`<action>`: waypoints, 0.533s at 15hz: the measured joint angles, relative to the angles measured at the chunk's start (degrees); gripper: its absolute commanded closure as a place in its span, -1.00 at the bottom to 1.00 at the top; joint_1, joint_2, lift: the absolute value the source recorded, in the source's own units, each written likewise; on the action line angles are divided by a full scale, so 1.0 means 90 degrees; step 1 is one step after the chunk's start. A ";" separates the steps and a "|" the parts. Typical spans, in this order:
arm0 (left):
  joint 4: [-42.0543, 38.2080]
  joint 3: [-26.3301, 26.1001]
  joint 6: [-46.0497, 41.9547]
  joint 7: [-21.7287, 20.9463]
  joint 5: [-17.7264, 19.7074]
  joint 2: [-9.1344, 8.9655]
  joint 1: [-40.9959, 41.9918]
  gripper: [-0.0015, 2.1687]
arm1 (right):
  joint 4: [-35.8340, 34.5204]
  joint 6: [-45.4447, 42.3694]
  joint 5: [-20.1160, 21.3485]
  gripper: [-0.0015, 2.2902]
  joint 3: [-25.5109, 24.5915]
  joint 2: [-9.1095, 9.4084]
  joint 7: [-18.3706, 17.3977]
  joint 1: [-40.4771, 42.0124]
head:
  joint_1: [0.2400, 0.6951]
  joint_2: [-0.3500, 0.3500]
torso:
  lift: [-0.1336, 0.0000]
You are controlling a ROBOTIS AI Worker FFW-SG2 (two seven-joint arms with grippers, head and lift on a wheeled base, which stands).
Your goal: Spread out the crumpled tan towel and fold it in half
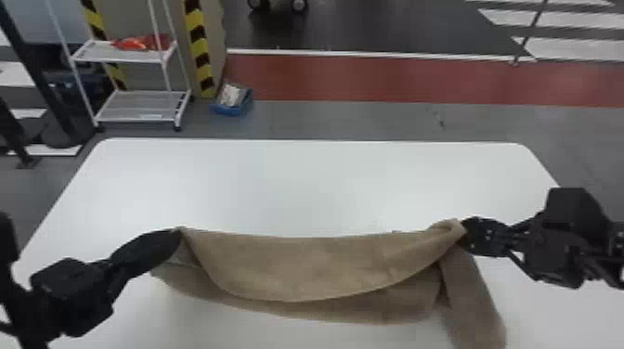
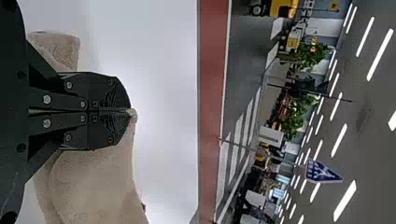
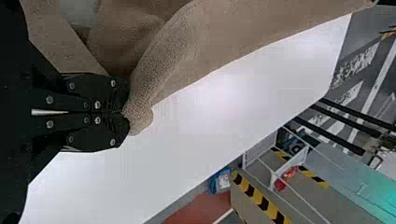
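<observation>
In the head view the tan towel (image 1: 302,264) hangs in a sagging band between both grippers, its top edge nearly straight and a lower layer showing beneath. My left gripper (image 1: 178,234) holds its left corner, and my right gripper (image 1: 464,232) holds the bunched right end, from which a flap drops toward the front. In the left wrist view the left gripper (image 2: 128,112) is shut on a corner of the towel (image 2: 98,182). The right wrist view has the right gripper (image 3: 123,113) shut on a rumpled fold of the towel (image 3: 196,46).
The white table (image 1: 297,185) extends behind and around the towel. Beyond its far edge stand a white shelf cart (image 1: 139,109) and a blue bin (image 1: 232,109) on the floor.
</observation>
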 measured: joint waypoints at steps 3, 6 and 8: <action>-0.0003 -0.0029 0.0001 0.0000 -0.0013 0.0000 0.0007 0.74 | 0.0386 0.0485 0.0019 -1.00 -0.0049 -0.0048 -0.0647 -0.0124 | 1.00 -0.23 | -0.80; -0.0002 -0.0076 0.0001 0.0010 -0.0016 0.0000 -0.0001 0.74 | 0.0228 0.1028 -0.0143 -0.99 -0.0162 -0.0060 -0.0661 0.0043 | 1.00 -0.32 | -0.80; 0.0024 -0.0087 0.0001 0.0010 -0.0018 0.0000 -0.0020 0.74 | -0.0097 0.1315 -0.0362 -0.93 -0.0238 -0.0079 -0.0596 0.0394 | 1.00 -0.33 | -0.80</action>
